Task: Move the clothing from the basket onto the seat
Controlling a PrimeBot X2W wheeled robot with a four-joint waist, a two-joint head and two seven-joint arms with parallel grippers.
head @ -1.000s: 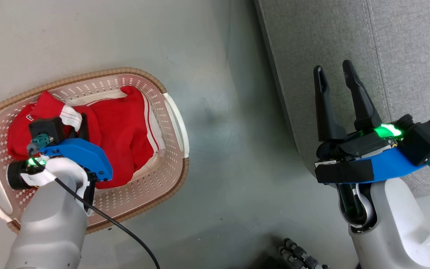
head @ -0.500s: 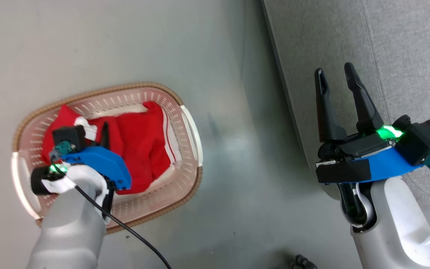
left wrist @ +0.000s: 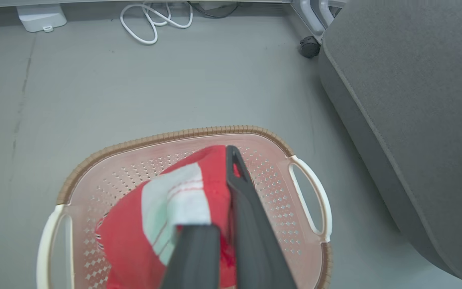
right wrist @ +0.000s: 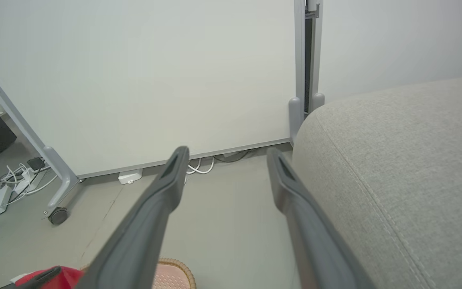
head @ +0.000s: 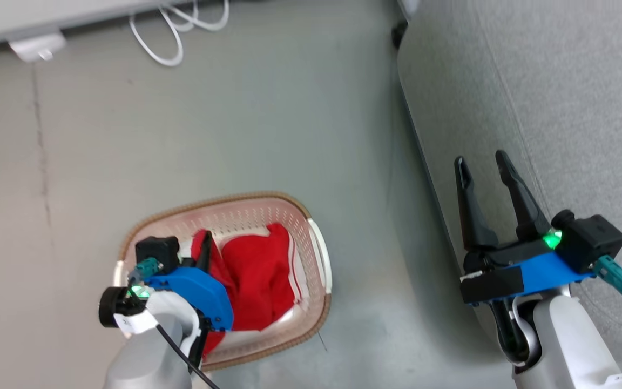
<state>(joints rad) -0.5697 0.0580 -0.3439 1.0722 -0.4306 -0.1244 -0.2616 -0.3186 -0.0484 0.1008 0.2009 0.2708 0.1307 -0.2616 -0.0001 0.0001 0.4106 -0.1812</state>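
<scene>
The cream perforated basket (head: 246, 199) with a brown rim stands on the floor at the lower left. Red clothing (head: 259, 281) with white stripe trim lies inside it. My left gripper (head: 204, 243) hangs over the basket's left part, shut on a bunch of the red fabric. In the left wrist view a red fold with a white striped cuff (left wrist: 177, 200) is pinched between the fingers (left wrist: 239, 192), raised above the basket (left wrist: 175, 136). My right gripper (head: 481, 162) is open and holds nothing, over the left edge of the grey seat (head: 559, 108).
White cables (head: 181, 32) and a white adapter (head: 35, 46) lie on the floor by the far wall. A caster wheel (left wrist: 309, 46) of a panel frame stands at the seat's far corner. A white panel on wheels (right wrist: 134, 80) rises behind. Bare grey floor separates basket and seat.
The head camera has moved, so the basket now shows lower and smaller and the far wall's cables have come into view. My left gripper stays shut on the red fabric. The right gripper stays open.
</scene>
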